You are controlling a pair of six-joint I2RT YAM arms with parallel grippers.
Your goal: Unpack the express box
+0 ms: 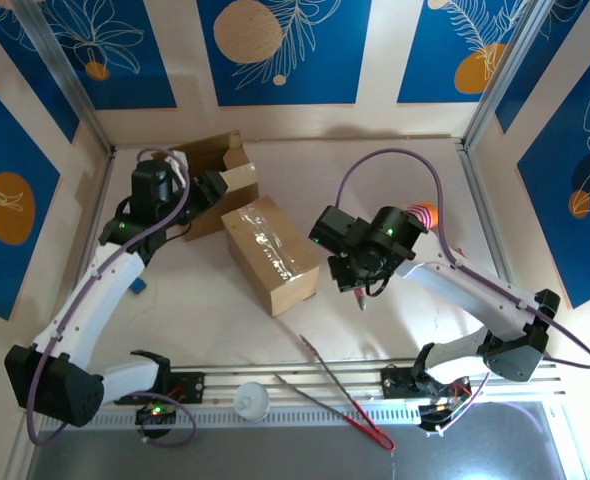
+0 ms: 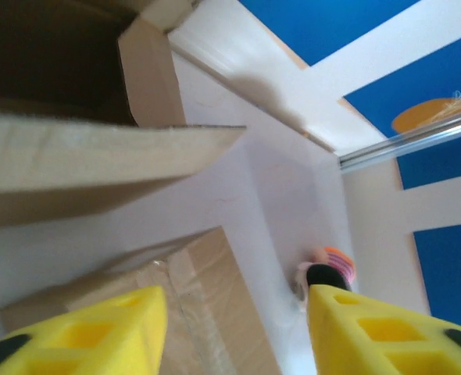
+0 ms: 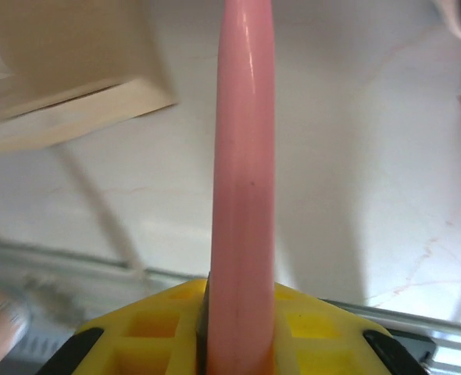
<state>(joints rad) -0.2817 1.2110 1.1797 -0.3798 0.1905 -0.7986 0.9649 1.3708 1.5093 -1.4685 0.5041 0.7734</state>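
White table (image 1: 405,300) with two boxes and small items

A taped cardboard box (image 1: 270,255) lies at an angle mid-table; an open cardboard box (image 1: 237,180) sits just behind it, toward the back left; an orange-striped item (image 1: 425,213) rests near the back right; red-tipped metal tongs (image 1: 340,390) lie across the near edge; a small blue object (image 1: 138,287) lies at the left.

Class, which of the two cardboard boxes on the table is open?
The back-left box, by the left end effector: its flaps stand apart, whereas the central box is taped shut.
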